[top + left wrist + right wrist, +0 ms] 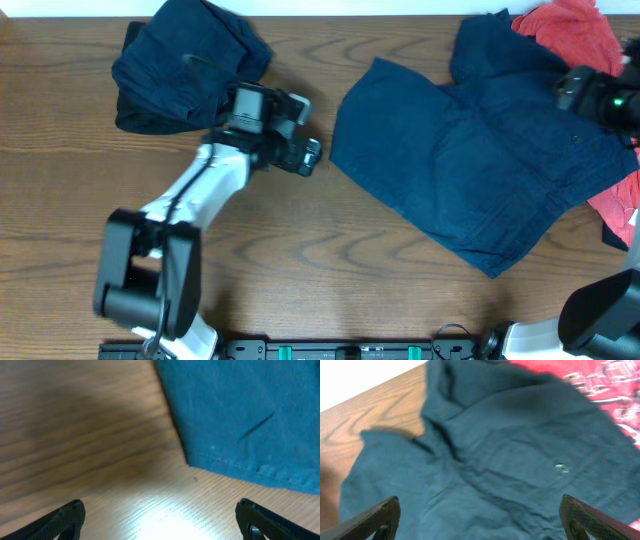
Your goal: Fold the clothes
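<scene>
Navy shorts [470,170] lie spread, apparently for folding; left gripper [160,512] and right gripper [480,507] gape wide (both empty).

On my overhead feed the left arm [205,180] is showing as a smooth white link set between chunky black joint housings, with a thin black cable [178,203] lying along it. Its boxy black shoulder block [150,275] is looking matte and round-cornered. The left hand [308,155] is reading black with silver-grey parts, and its two dark fingers [62,519] are showing rough, grainy edges on the wrist feed. The right arm [590,92] is appearing black, with a small green light [619,101] glowing on it, and a white-and-black lower link [600,312] is sitting near the base. On the right hand [480,517], the dark finger tips [372,520] are catching a reddish-brown tinge along their rims.
</scene>
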Controlling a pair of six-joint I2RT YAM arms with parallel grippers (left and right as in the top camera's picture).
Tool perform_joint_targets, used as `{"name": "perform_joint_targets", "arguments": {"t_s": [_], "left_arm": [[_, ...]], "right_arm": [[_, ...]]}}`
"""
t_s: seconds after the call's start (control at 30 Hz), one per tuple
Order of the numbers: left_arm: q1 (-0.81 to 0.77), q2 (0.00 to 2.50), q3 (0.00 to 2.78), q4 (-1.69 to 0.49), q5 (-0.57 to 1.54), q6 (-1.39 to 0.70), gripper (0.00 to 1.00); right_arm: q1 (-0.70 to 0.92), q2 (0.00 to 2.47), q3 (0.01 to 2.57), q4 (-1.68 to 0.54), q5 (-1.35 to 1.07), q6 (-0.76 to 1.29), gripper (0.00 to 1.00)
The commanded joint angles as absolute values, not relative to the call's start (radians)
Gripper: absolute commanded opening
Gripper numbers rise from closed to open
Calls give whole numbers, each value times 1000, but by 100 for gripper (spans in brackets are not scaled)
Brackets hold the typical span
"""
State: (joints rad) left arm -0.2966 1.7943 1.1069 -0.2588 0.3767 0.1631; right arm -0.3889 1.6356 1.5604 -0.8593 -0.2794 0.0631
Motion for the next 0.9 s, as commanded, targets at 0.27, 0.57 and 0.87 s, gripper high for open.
{"name": "perform_joint_targets", "arguments": {"t_s": [0.27, 0.57, 0.87], "left_arm": [[-421, 1967, 1196, -123, 267, 173, 95], [-473, 2070, 1257, -23, 268, 159, 79], [-486, 2075, 1257, -4, 246, 123, 13]], "right_arm": [[-302, 1627, 1575, -894, -296, 36, 99], [-288, 1627, 1575, -920, -296, 36, 99], [-287, 1627, 1575, -935, -296, 36, 76]]}}
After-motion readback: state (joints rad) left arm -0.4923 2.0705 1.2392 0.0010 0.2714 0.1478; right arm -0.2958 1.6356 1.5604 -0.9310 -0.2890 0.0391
